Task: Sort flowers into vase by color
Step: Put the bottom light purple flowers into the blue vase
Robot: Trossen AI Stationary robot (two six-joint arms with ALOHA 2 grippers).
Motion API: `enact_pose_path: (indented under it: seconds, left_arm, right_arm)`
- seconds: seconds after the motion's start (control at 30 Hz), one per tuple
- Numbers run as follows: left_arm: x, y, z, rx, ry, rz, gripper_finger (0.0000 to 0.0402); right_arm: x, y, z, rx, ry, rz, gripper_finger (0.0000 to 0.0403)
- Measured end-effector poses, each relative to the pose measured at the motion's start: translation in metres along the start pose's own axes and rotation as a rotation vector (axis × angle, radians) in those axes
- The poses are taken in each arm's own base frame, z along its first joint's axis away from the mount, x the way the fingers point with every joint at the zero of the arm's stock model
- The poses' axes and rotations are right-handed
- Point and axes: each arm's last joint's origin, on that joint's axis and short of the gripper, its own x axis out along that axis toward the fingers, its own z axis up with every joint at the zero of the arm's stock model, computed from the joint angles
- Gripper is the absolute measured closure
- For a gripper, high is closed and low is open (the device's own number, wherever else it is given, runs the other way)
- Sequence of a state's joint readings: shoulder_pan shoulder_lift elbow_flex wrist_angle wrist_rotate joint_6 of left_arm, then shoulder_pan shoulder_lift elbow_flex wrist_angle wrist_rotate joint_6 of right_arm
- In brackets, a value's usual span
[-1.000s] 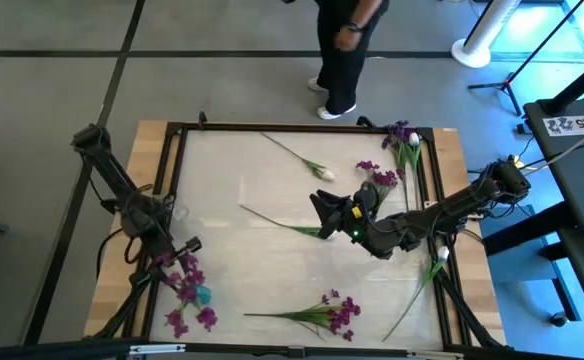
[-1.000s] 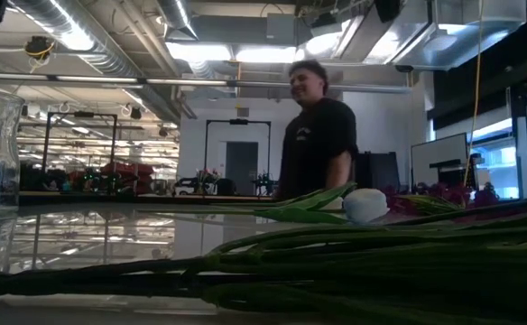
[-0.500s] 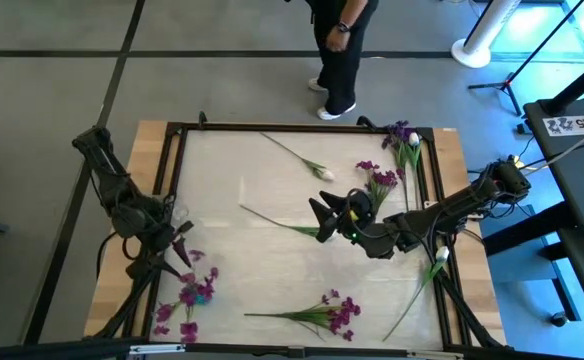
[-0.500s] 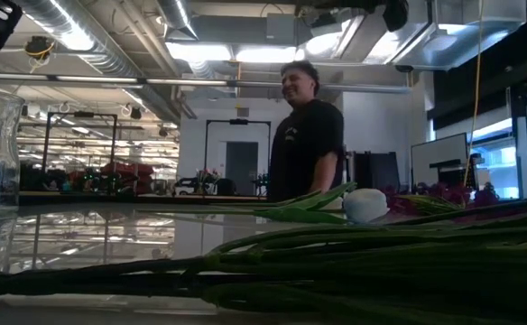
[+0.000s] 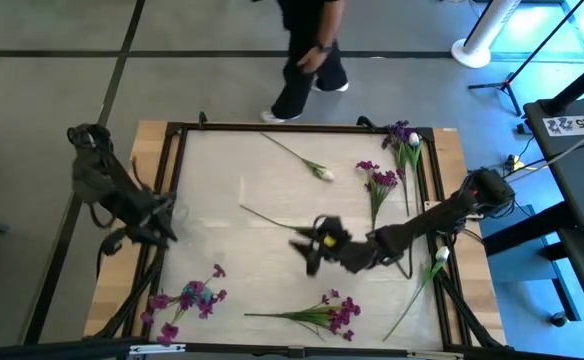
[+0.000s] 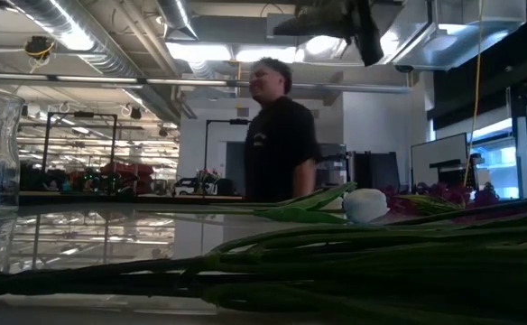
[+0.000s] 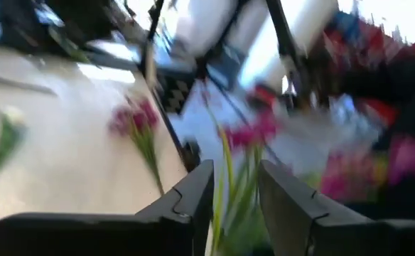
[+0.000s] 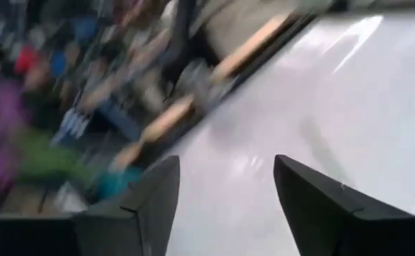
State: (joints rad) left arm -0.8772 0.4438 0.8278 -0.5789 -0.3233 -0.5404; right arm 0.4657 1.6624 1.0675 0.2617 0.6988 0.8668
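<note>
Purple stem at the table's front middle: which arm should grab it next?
Right. The right gripper hangs open over mid-table, near the purple stem; the left gripper sits at the left edge, farther off.

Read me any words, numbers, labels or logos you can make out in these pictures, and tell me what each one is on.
None can be read.
White card with dark marks on the dark stand at the high view's right edge: too small to read.
Small pale mark on the person's dark shirt in the low view: too small to read.
Both wrist views: no text shows.

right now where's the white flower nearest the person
In the high view the white flower lies at the far side of the table, just left of the purple flower.
</note>
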Motion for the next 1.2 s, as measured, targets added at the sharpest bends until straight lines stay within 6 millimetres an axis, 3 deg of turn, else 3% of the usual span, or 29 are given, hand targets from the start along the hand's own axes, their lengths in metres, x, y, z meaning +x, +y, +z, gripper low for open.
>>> enact_pose_path:
  seconds: [0.13,0.27,0.43,0.6,0.83,1.03,1.2]
  left_arm:
    - [-0.015,-0.004,0.026,-0.058,-0.193,0.099,0.0317]
    - [-0.02,-0.003,0.037,-0.065,-0.346,0.239,0.0333]
    - [-0.022,0.002,0.039,-0.119,-0.442,0.395,0.0346]
    - [-0.02,0.002,0.039,-0.203,-0.484,0.44,0.0346]
    - [-0.018,0.002,0.039,-0.215,-0.494,0.464,0.0329]
    - [-0.018,0.002,0.038,-0.221,-0.493,0.465,0.0289]
    - [-0.019,0.004,0.038,-0.216,-0.513,0.516,0.0258]
  right_arm:
    - [-0.002,0.024,-0.009,-0.145,0.282,0.035,0.0202]
    - [-0.011,0.041,-0.021,-0.385,0.575,-0.039,0.0215]
    - [-0.015,0.055,-0.062,-0.551,0.714,0.021,0.0216]
    - [-0.015,0.051,-0.114,-0.61,0.857,0.058,0.0216]
    - [-0.007,0.035,-0.151,-0.706,0.917,0.012,0.0217]
    - [0.003,0.023,-0.168,-0.867,0.954,0.039,0.0223]
    - [0.007,0.019,-0.167,-1.148,0.942,0.14,0.0291]
